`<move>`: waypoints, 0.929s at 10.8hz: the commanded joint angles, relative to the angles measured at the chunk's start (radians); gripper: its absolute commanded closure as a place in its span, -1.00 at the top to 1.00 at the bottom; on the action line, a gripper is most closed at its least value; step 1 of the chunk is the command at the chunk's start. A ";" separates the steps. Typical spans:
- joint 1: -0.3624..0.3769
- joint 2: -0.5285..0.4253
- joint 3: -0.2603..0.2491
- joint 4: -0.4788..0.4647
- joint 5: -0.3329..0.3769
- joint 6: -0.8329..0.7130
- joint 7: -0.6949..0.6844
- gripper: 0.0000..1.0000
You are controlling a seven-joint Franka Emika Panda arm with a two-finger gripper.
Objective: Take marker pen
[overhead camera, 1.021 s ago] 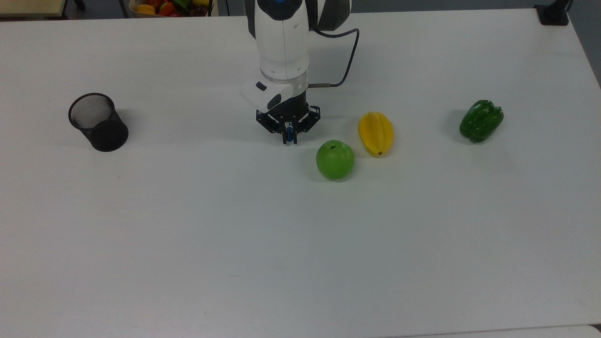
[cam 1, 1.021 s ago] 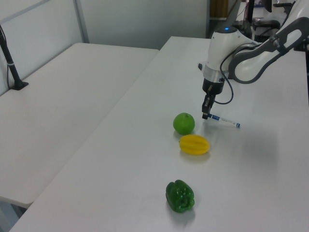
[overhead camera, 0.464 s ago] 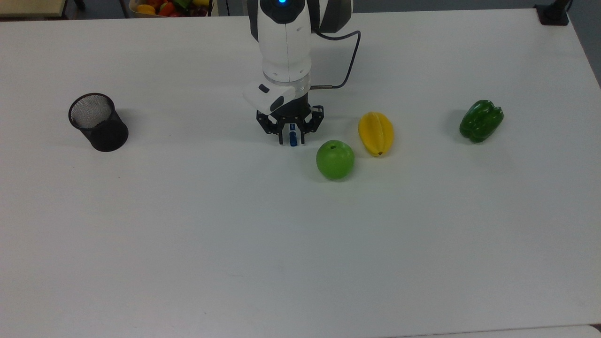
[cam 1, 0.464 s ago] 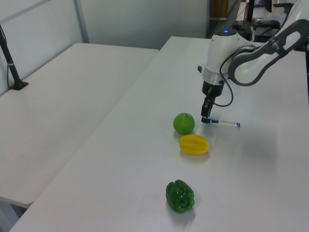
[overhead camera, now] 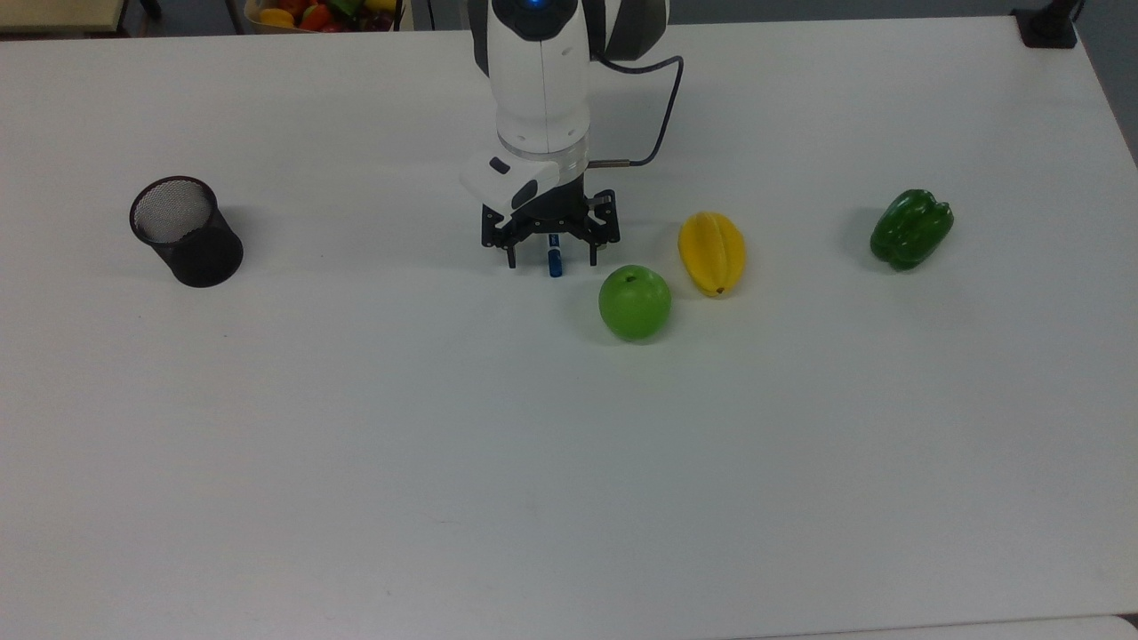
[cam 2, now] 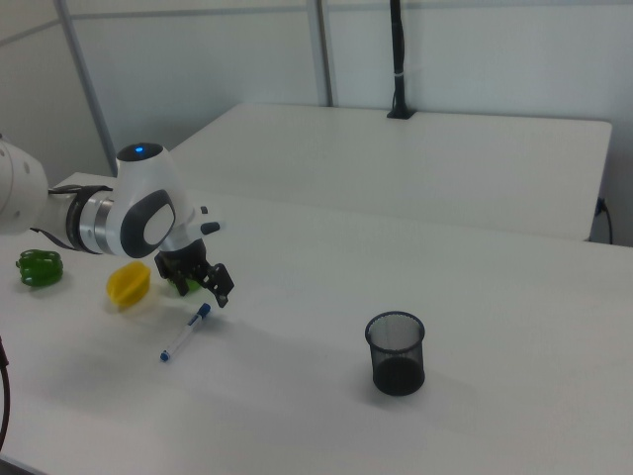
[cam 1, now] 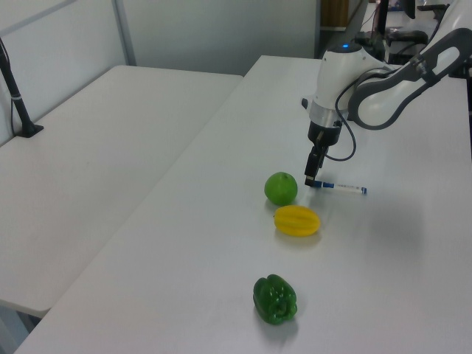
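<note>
The marker pen (cam 1: 341, 187) lies flat on the white table, a white barrel with a blue cap. In the top view its blue cap (overhead camera: 554, 263) pokes out below the wrist, and the barrel is hidden under the arm. My gripper (overhead camera: 551, 253) stands just above the cap end, open, one finger on each side of the cap and neither touching it. In the right view the marker pen (cam 2: 185, 333) stretches from below the gripper (cam 2: 203, 287) toward the table's near edge. In the left view the gripper (cam 1: 311, 179) hangs over the pen's left tip.
A green apple (overhead camera: 635, 302) sits close to the gripper on the top view's right, with a yellow starfruit (overhead camera: 712, 252) beyond it and a green pepper (overhead camera: 911, 228) farther right. A black mesh cup (overhead camera: 185, 231) stands at the top view's far left.
The fingers were pinched on the pen's blue cap a second ago and have spread wide apart. The pen, slightly tilted before, now rests flat on the table.
</note>
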 commanded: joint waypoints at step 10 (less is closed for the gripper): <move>-0.049 -0.293 0.015 0.290 -0.006 -0.731 0.347 1.00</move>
